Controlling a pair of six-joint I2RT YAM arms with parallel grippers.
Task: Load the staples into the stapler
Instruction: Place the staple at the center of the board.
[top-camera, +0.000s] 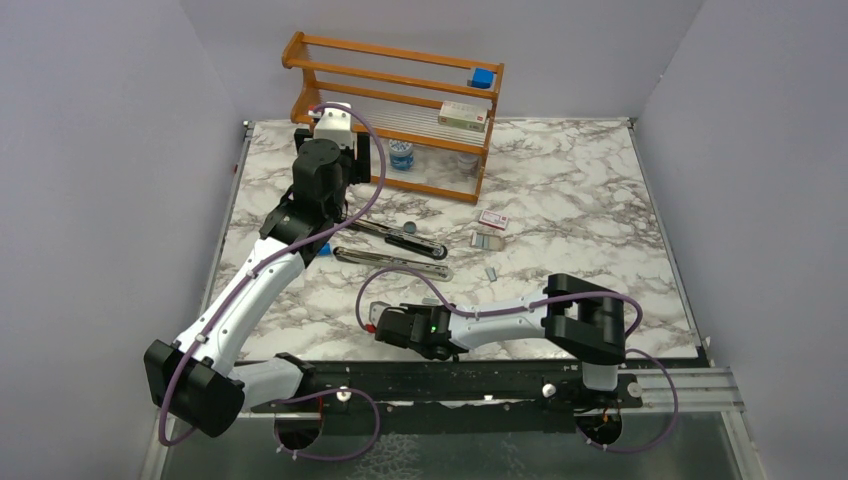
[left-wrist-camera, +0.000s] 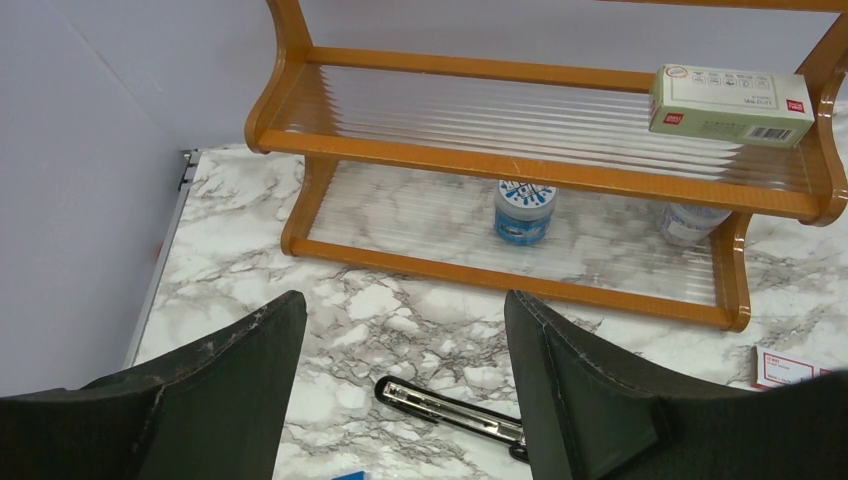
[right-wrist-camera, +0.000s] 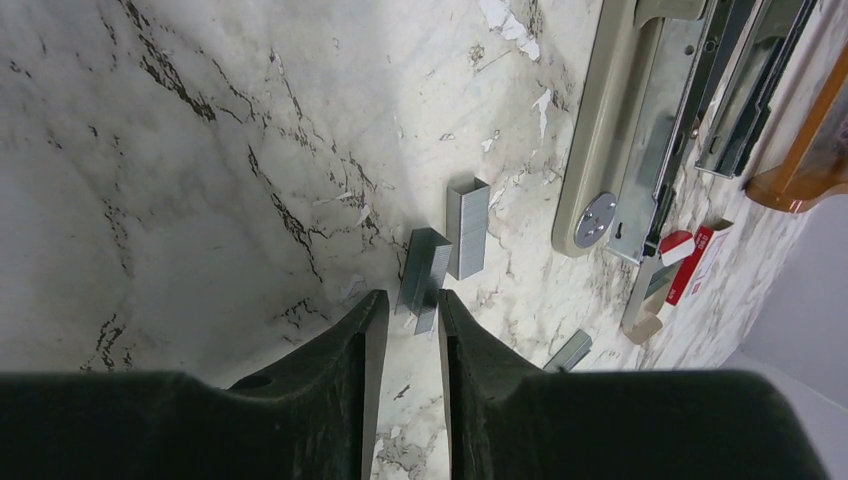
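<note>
Low over the near part of the counter (top-camera: 580, 200), the right arm folds across to the left, with its end effector (right-wrist-camera: 410, 300) tipped down at the marble. Its fingers stand a narrow gap apart. Two strips of staples (right-wrist-camera: 467, 225) lie side by side just beyond them. The near end of one strip reaches the fingertips, but I cannot tell whether they touch it. The stapler (right-wrist-camera: 640, 130) lies opened flat on the counter beyond the strips, its silver channel facing up.

The left arm stretches far forward toward the wooden rack (left-wrist-camera: 500, 165). Its end effector (left-wrist-camera: 405, 300) is spread wide above the counter and holds nothing.

One shelf of the rack carries a green-and-white box (left-wrist-camera: 730, 105). The shelf below it holds a blue jar (left-wrist-camera: 525, 210) and a clear jar (left-wrist-camera: 690, 222). A small red-and-white box (top-camera: 493, 219) lies on the counter to the right of the stapler.
</note>
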